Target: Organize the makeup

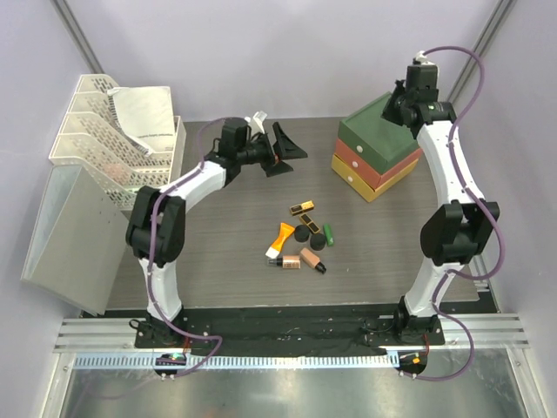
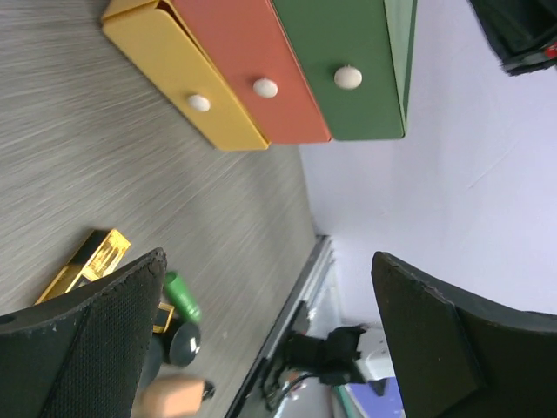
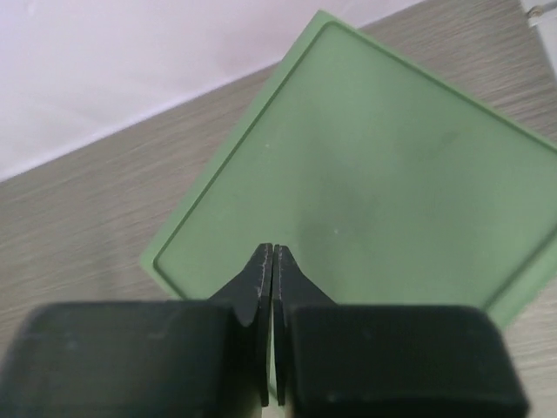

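Makeup (image 1: 303,232): cluster front-left of drawer box (image 1: 376,157). L gripper (image 1: 283,150): wide, empty, left of box, clear of makeup. R gripper (image 3: 272,248): closed, over box.

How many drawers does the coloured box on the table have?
3. They are stacked: the green drawer on top, the orange drawer in the middle, the yellow drawer at the bottom. No further drawer shows, though the back of the box is hidden.

Reaches forward with left arm (image 1: 187,183), left gripper (image 1: 291,155) rolled sideways, jaws spread wide; holds right arm (image 1: 448,165) raised and stretched far forward, wrist pitched down, right gripper (image 3: 268,254) pinched closed.
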### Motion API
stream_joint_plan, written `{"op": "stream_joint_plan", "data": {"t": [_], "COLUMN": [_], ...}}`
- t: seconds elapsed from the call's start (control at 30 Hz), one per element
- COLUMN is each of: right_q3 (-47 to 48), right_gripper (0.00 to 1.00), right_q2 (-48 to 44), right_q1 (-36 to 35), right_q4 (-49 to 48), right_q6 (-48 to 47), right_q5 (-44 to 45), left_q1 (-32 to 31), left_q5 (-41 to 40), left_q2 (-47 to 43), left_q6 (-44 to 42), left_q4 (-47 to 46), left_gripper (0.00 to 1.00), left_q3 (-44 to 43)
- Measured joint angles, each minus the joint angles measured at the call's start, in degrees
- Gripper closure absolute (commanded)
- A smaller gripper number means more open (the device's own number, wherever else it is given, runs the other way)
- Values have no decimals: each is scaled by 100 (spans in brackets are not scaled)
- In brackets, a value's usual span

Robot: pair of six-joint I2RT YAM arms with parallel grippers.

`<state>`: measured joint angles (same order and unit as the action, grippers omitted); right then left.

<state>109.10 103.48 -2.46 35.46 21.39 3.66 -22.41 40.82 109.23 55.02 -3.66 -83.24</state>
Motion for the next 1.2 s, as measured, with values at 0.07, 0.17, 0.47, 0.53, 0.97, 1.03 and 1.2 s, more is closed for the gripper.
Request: {"op": "stream_joint_plan", "data": {"t": [0.07,0.17,0.47,0.53,0.97,1.03,1.2], "right_q3": [214,295,306,269,103,94,92], "right_gripper": [99,99,99,99,99,99,99], "right_q2": [297,560,678,678,662,662,662], "right_q1": [-2,-7,-7,-7,-7,-7,-4], "right_q4": [133,315,492,431,98,79,52], "right_q6": [9,4,-24,-22,-17,-20,-20], "right_q5": [-92,-125,-9,-13,-57,-76,-125], "left_q1": [-94,-210,-798,-988,-1366,-1355,-1342], "left_q5": [59,103,118,105,-4,-31,-79], "left_q2": [356,914,2365,2603,3324,3436,3840], "left_q6": [457,986,1519,1528,2190,2312,2623], "left_q4": [-494,-942,-1012,-833,-752,-839,-1005], "left_gripper": [2,6,23,24,62,65,59], "left_q3": [-61,-404,-2924,-3532,-4037,-4048,-4269]}}
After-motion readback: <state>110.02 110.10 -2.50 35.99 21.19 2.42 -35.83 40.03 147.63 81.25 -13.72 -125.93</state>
